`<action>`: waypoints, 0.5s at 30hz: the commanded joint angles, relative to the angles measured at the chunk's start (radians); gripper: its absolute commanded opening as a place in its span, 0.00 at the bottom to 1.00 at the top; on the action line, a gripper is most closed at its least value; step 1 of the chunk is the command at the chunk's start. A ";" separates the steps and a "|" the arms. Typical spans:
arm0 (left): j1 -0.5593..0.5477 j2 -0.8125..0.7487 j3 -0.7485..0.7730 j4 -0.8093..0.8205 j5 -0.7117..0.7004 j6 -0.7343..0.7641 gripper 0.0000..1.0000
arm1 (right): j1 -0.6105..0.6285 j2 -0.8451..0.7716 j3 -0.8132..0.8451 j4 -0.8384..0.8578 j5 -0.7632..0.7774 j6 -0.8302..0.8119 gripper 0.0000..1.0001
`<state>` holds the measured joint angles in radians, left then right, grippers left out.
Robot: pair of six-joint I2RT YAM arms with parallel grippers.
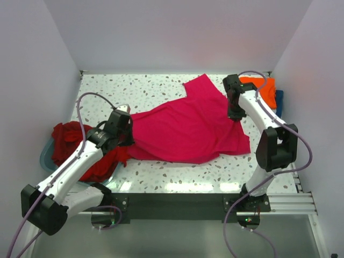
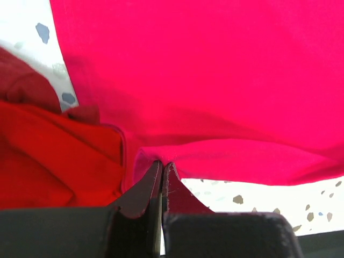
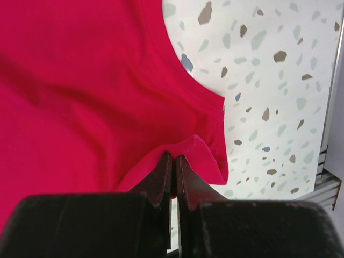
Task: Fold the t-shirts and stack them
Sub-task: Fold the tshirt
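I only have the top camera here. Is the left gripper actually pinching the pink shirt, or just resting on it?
Observer: Pinching. The left wrist view shows the left gripper shut on a fold at the edge of the pink shirt.
Operator: And the right one?
Observer: The right gripper is shut on the same shirt, on a small fold just below a curved hem.
Operator: Anything close to the left grip?
Observer: Yes, a red shirt lies right up against the pink edge, just left of the grip.
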<state>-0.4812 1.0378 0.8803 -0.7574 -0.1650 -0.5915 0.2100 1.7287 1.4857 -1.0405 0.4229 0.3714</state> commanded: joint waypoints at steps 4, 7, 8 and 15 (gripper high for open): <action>0.064 0.099 0.077 0.102 -0.014 0.081 0.00 | -0.030 0.101 0.174 0.014 -0.044 -0.051 0.00; 0.116 0.128 0.079 0.118 0.004 0.111 0.00 | -0.040 0.164 0.237 0.007 -0.055 -0.063 0.00; 0.137 0.133 0.075 0.130 0.013 0.122 0.00 | -0.043 0.182 0.254 0.004 -0.053 -0.066 0.00; 0.205 0.197 0.054 0.159 0.056 0.151 0.00 | -0.057 0.348 0.401 -0.029 -0.062 -0.088 0.00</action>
<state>-0.3004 1.2175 0.9192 -0.6586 -0.1349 -0.4839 0.1619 2.0327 1.8145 -1.0439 0.3740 0.3180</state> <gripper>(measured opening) 0.021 0.023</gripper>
